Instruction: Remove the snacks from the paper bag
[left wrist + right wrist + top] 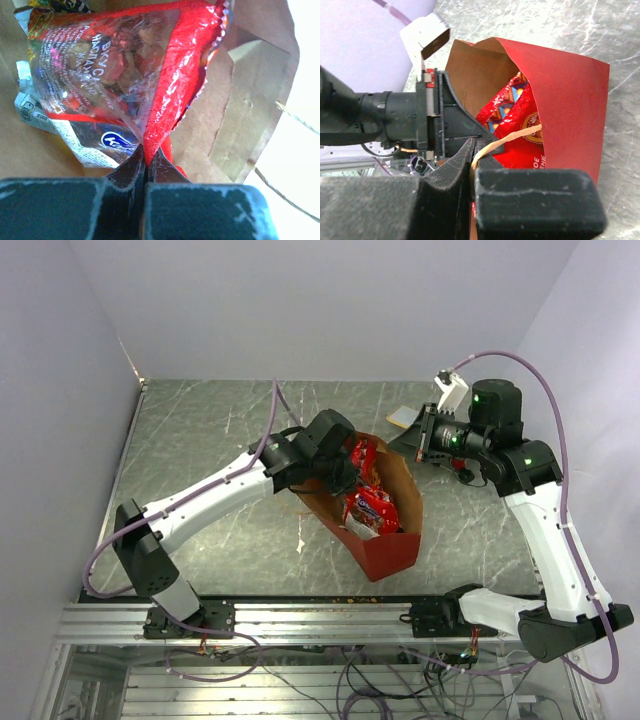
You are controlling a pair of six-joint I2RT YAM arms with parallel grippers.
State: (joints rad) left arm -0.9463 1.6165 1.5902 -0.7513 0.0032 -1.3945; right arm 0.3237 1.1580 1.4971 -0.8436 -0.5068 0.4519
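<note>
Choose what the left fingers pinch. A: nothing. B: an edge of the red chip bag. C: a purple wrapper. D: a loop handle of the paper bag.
B: the left wrist view shows the left fingers shut on an edge of the red chip bag, inside the paper bag.

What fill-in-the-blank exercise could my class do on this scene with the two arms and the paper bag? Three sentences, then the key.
1. The left gripper is shut on the edge of a ____ chip bag.
2. The right gripper is shut on the thin loop ____ of the paper bag.
3. The chip bag lies ____ the paper bag.
Missing words: red; handle; inside.
</note>
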